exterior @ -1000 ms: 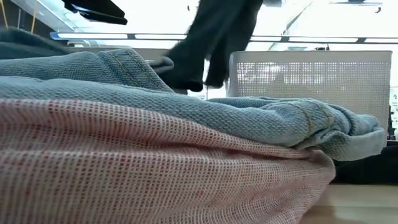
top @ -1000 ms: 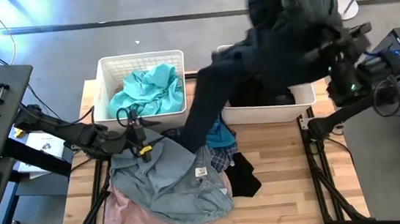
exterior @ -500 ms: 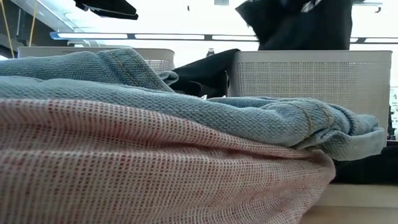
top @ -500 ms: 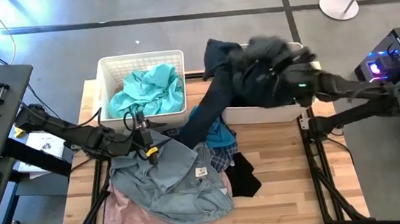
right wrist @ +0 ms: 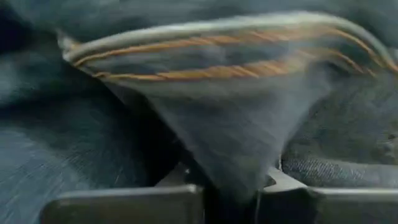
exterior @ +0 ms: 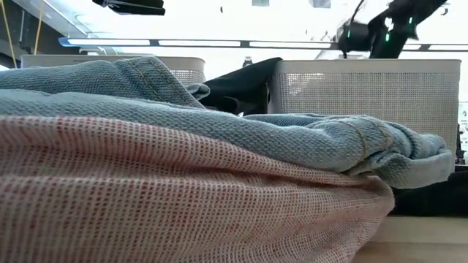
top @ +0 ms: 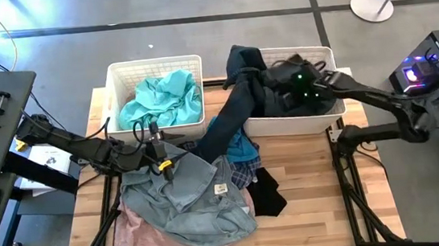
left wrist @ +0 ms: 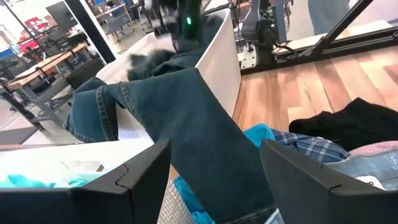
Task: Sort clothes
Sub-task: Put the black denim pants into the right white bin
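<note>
Dark blue jeans (top: 268, 86) lie partly in the right white basket (top: 332, 106); one leg (top: 224, 126) hangs over the basket's left rim down onto the clothes pile. My right gripper (top: 295, 85) is low in that basket, shut on the jeans (right wrist: 230, 124). My left gripper (top: 157, 149) is open and empty above the pile's grey-blue denim garment (top: 186, 195), and its wrist view (left wrist: 214, 180) looks at the jeans leg (left wrist: 186, 118). A teal garment (top: 160, 96) lies in the left basket (top: 115, 76). My right gripper pinches a stitched seam fold of the jeans (right wrist: 233, 162) between its two fingers (right wrist: 124, 202). The fingers point down into the basket. The jeans rest in the basket around the gripper, one leg trailing over the rim.
The pile on the table holds a pale pink cloth (top: 146, 239) under the denim, a plaid piece (top: 240, 172), a blue-teal piece (top: 242, 147) and a black piece (top: 268, 192). Bare wood (top: 308, 203) shows at the right. In the low view denim (exterior: 219, 131) and pink cloth (exterior: 183, 204) fill the foreground.
My right gripper has come down from high above the right basket into it, carrying the dark jeans. The jeans' bunched upper part has dropped into the basket; the leg stays draped from the rim to the pile.
</note>
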You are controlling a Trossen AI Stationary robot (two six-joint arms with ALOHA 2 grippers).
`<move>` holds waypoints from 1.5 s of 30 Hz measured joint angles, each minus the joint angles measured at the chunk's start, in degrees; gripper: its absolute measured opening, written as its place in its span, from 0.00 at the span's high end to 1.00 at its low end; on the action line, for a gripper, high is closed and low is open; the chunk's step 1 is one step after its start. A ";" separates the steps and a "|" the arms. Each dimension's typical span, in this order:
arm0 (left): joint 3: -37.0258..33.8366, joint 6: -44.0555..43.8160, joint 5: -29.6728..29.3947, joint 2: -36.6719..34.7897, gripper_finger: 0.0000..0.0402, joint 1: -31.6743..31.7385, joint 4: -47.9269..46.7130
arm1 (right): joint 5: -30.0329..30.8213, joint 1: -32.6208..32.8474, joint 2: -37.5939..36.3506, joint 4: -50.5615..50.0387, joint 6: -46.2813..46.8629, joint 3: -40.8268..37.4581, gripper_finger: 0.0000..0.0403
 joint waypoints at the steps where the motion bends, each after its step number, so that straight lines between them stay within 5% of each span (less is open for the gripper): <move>1: 0.00 0.00 0.02 0.00 0.41 0.00 -0.02 | -0.88 -0.69 1.12 0.88 0.00 -1.49 0.91; 9: 0.00 0.17 0.33 0.00 0.41 0.02 -0.03 | -4.86 -3.12 6.48 1.89 -2.73 -3.29 0.61; 16: 0.00 0.52 0.51 0.00 0.41 0.02 -0.11 | -3.23 -2.85 5.01 -7.94 -1.29 13.26 0.35; 23: 0.02 -3.43 0.43 0.06 0.41 0.02 -2.35 | 5.12 4.01 3.74 -6.48 -4.06 28.99 0.32; 28: 0.02 -3.63 0.25 0.07 0.41 0.02 -2.37 | 4.11 11.79 3.98 0.89 -12.79 29.61 0.32; 33: 0.02 -3.63 0.24 0.09 0.41 0.02 -2.42 | -2.57 16.61 7.28 5.69 -16.83 27.05 0.32; 36: 0.02 -3.58 0.22 0.09 0.41 0.03 -2.46 | -12.17 20.46 11.29 6.85 -26.12 26.00 0.32; 38: 0.02 -3.56 0.20 0.09 0.41 0.09 -2.57 | -13.42 24.17 14.30 7.08 -30.28 25.84 0.32; 45: 0.02 -3.51 -0.01 0.09 0.41 0.27 -2.84 | 2.87 38.07 21.32 16.14 -41.38 25.87 0.32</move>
